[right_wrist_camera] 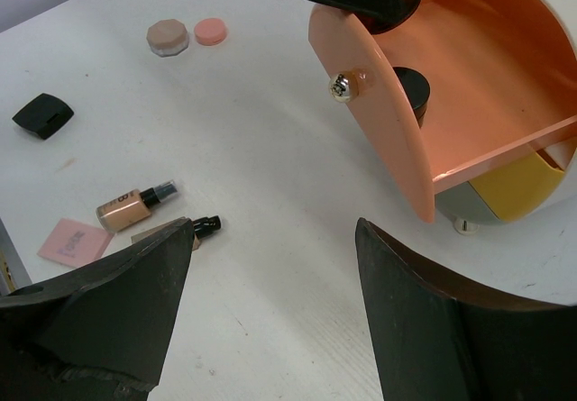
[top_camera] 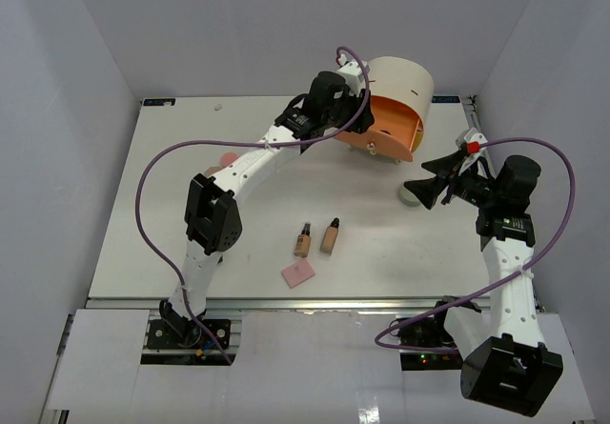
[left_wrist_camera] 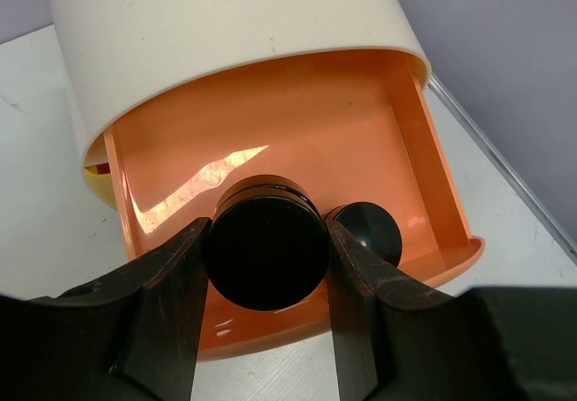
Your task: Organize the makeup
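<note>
My left gripper (left_wrist_camera: 266, 243) is shut on a small black round jar (left_wrist_camera: 266, 266) and holds it over the open orange drawer (left_wrist_camera: 361, 140) of the cream cylinder (top_camera: 398, 79). A second black jar (left_wrist_camera: 368, 230) lies in that drawer. In the top view the left gripper (top_camera: 349, 95) is at the drawer. Two beige black-capped bottles (top_camera: 303, 241) (top_camera: 331, 236) and the flat pink square (top_camera: 298, 273) lie mid-table. My right gripper (top_camera: 429, 182) is open and empty, above a pale round jar (top_camera: 410, 196). The black square compact (right_wrist_camera: 43, 114) shows in the right wrist view.
A beige round jar (right_wrist_camera: 168, 37) and a pink round piece (right_wrist_camera: 211, 31) sit at the table's left. The drawer front with its metal knob (right_wrist_camera: 346, 84) juts out toward the table's middle. A yellow drawer (right_wrist_camera: 518, 185) sits below the orange one.
</note>
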You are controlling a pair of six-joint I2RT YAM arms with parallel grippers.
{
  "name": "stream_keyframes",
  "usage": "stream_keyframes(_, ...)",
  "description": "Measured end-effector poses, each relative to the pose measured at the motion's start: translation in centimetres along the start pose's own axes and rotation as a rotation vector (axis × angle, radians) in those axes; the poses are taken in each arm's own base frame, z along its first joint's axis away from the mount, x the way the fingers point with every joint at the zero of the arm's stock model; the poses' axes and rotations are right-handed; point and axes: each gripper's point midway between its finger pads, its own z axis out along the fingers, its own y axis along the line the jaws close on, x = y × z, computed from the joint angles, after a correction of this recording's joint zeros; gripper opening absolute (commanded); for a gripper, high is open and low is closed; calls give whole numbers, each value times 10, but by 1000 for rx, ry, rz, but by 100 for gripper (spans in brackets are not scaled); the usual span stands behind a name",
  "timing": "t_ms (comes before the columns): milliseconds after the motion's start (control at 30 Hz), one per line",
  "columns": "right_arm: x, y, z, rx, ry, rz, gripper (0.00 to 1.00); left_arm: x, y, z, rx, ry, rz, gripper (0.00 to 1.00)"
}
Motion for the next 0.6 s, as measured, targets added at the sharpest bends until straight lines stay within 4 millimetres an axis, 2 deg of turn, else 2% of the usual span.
stream_keyframes(133, 1, -1, 1, -1, 3, 6, 79, -2, -2, 0, -7, -5, 3, 64)
stream_keyframes(300, 2, -1, 1, -3, 3, 7, 79, -11, -3, -2, -11, -25, 5, 74)
stream_keyframes(500, 2, 1, 1, -12, 2, 7, 79, -19, -4, -4, -16, -46, 6, 77)
stream_keyframes(600, 2, 2, 1, -21, 1, 8, 78, -21, -4, -4, -19, -51, 7, 71)
